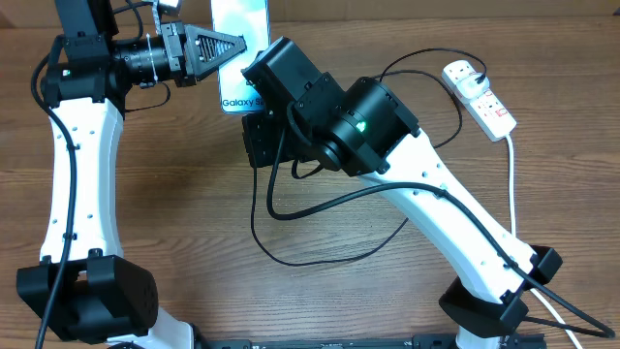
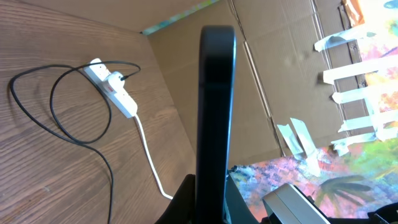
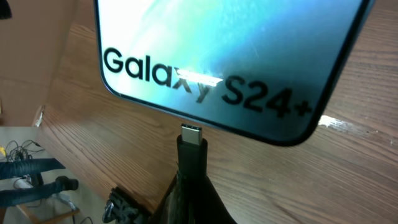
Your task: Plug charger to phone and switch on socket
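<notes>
The biggest risk is in my own reach: my right arm lies across the middle of the surface (image 1: 194, 213) with the charger (image 1: 310, 260) looped loosely under and round it, so any pull could snag the cable, drag on its tip, or tug the socket (image 1: 481, 97) lying near the far right corner. Next is the phone (image 1: 247, 24), which my left hand (image 1: 231, 47) has clamped by its front and back faces and lifted over the far edge near the middle. It is a slim, slick thing, and a push from below that is off line could twist it in the grip or slide it out. My right hand (image 3: 191, 182) is closed on the charger's connector (image 3: 191, 134), whose metal end sits right at the phone's bottom edge. I cannot tell whether it has found the port, and if it is off centre or tilted I would be pressing on the frame and bending the tip. The socket's small red switches (image 1: 498, 112) are not yet attended to. The surface is brown wood grain, bare but for these things. Beyond its far edge stands a cardboard wall (image 2: 273, 74) with white tape strips (image 2: 357, 93) and a bright painted patch (image 2: 348, 180).
</notes>
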Controlling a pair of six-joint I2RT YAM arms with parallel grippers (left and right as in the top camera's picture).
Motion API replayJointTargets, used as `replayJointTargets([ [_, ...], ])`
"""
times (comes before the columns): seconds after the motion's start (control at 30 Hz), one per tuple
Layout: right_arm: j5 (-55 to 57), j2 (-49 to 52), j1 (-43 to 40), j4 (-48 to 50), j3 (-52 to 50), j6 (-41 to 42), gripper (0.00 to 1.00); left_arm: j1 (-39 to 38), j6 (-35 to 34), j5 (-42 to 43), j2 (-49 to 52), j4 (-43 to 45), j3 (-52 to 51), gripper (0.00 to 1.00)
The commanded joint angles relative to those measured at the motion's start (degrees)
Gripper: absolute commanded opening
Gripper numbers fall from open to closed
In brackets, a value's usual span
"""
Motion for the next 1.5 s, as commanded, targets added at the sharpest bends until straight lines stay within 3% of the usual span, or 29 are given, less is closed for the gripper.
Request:
replayJointTargets([
  [0.0, -0.39, -0.48, -0.22, 0.85, 0.13, 0.22, 0.04, -0.04, -0.52, 3.28, -0.37, 0.42, 0.48, 0.04],
  [1.47, 0.48, -0.48, -0.22, 0.79, 0.13, 0.22, 0.04, -0.02, 2.08, 2.45, -0.37, 0.44, 0.48, 0.04],
])
